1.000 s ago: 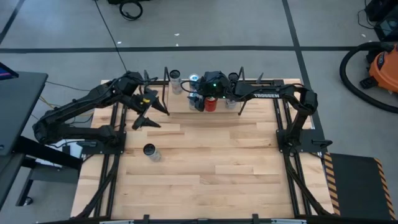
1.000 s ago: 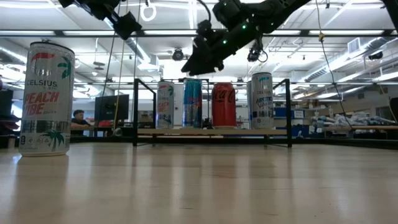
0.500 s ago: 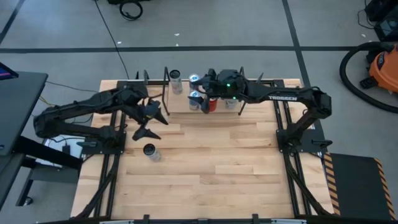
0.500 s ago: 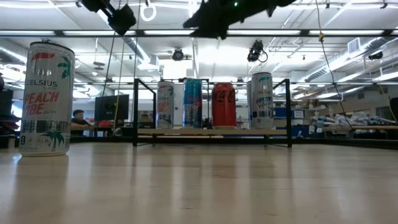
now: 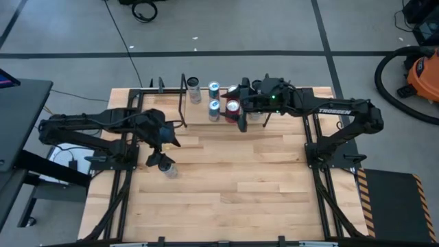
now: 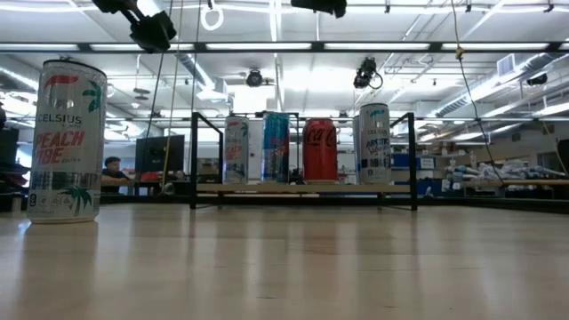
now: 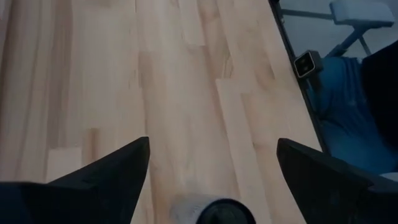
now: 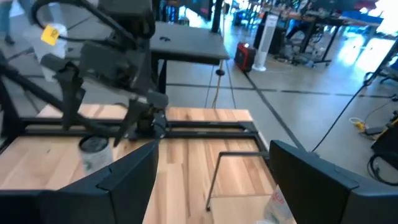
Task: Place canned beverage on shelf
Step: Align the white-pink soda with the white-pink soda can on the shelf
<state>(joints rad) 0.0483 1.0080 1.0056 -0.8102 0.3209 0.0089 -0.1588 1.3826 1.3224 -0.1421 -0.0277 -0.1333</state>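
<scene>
A white Celsius can (image 6: 67, 140) stands upright on the tabletop at the left (image 5: 165, 167). The shelf (image 6: 302, 188) at the far edge carries white cans at its left and right ends and blue and red cans between them, all upright on its board. My left gripper (image 5: 163, 149) hangs open just above and on the far side of the Celsius can, whose top (image 7: 211, 210) shows between the fingers. My right gripper (image 5: 236, 104) is open, high above the shelf's cans, holding nothing.
The shelf's black rod end frames (image 6: 194, 160) stand up at both ends of its board. Black rails (image 5: 312, 137) run along the table's left and right sides. Bare wood (image 5: 240, 185) fills the middle and near part of the table.
My left gripper has swung from beside the shelf's left end toward the near edge, ending over the Celsius can. My right gripper has risen from just above a blue can and drawn back toward the table's right. All cans stay where they were.
</scene>
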